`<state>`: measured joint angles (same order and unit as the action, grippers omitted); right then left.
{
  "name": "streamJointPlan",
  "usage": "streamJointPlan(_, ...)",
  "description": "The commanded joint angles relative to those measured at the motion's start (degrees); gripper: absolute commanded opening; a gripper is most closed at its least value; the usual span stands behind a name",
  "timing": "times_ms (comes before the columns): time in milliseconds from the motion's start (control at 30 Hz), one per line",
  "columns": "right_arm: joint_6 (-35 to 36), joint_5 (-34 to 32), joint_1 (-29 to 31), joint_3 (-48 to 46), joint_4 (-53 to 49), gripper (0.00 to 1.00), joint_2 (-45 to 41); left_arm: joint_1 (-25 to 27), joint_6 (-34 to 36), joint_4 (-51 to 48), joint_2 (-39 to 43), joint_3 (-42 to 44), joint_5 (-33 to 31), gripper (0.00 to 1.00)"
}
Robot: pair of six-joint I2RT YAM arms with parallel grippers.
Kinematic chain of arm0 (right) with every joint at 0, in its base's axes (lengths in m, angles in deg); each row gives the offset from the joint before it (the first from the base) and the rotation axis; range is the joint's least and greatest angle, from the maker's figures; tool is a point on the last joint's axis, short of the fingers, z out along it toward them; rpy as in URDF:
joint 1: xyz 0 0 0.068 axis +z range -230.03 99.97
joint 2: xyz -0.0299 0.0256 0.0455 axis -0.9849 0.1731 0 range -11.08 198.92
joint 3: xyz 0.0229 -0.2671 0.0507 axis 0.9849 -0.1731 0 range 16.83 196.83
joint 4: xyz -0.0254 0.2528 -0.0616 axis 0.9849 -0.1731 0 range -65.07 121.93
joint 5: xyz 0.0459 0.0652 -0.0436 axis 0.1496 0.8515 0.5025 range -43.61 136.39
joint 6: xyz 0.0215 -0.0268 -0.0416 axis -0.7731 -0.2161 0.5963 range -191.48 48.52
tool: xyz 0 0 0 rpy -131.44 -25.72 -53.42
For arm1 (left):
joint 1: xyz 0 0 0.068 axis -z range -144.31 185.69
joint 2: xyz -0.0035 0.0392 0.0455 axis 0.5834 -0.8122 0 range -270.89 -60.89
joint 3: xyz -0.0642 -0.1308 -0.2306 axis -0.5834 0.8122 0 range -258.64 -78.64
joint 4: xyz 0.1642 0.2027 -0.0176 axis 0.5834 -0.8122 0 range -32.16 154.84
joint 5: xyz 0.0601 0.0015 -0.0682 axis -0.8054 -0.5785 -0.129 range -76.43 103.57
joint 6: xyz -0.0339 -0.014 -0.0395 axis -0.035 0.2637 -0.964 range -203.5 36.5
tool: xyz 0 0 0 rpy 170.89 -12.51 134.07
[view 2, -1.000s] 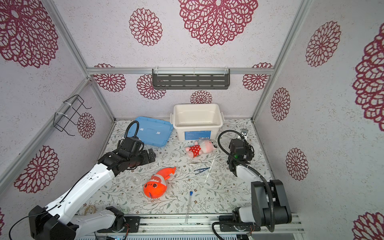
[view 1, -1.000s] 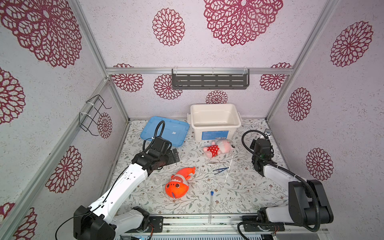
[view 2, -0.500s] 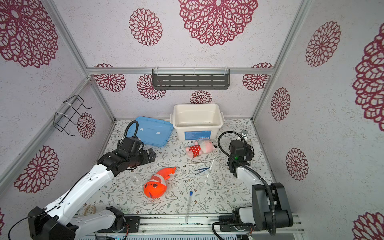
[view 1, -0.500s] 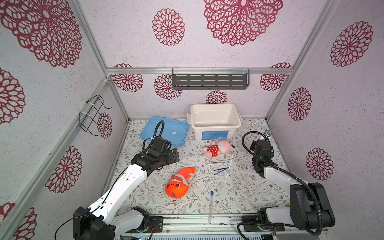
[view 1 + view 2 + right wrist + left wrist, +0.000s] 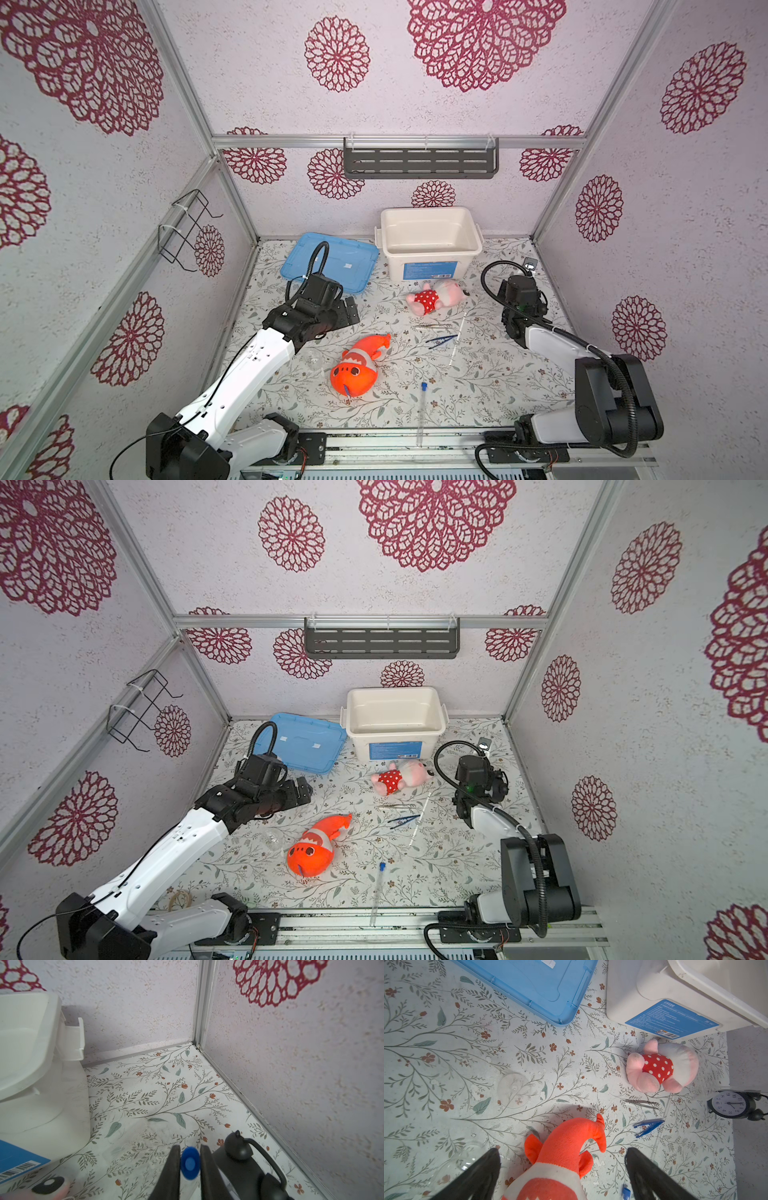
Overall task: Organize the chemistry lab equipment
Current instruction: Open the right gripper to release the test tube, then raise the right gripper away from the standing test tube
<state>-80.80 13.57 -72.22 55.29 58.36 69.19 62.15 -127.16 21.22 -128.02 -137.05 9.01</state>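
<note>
1. Poses match a second ago: right gripper (image 5: pixel 190 1149) pinches blue-capped tube (image 5: pixel 189 1164), right-front of white bin (image 5: pixel 428 249).
2. Spread-fingered left gripper (image 5: pixel 562 1151) hangs beside orange fish (image 5: pixel 566 1138), before bin; alarm clock (image 5: pixel 241 1147) crowds tube.

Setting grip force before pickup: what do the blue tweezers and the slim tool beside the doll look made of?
Blue tweezers: likely plastic, matte, one solid colour throughout. Slim tool: probably metal, thin with a dull grey sheen, though too small to be sure.
</note>
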Motion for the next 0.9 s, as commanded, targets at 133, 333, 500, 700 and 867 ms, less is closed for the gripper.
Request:
streamJointPlan(133,-0.9,-0.9,-0.3,-0.9,-2.6,0.19,-1.8,-0.1,-1.0,1.6,-0.3,0.9,0.2,0.97)
streamJointPlan(333,-1.1,-0.4,-0.7,-1.2,-2.9,0.24,-2.6,-0.1,-1.3,1.4,0.0,1.0,0.6,0.97)
streamJointPlan(500,-0.7,-0.1,-1.0,-1.2,-3.2,0.26,-2.8,-0.1,-1.5,1.5,0.1,1.3,0.7,0.97)
streamJointPlan(700,-0.5,0.6,-1.0,-1.1,-3.7,0.32,-4.0,-0.2,-1.7,1.7,0.0,1.2,0.8,0.97)
streamJointPlan(867,-1.5,1.8,-1.1,1.0,-6.9,0.43,-6.6,-0.1,-1.7,1.5,0.1,1.0,0.7,0.97)
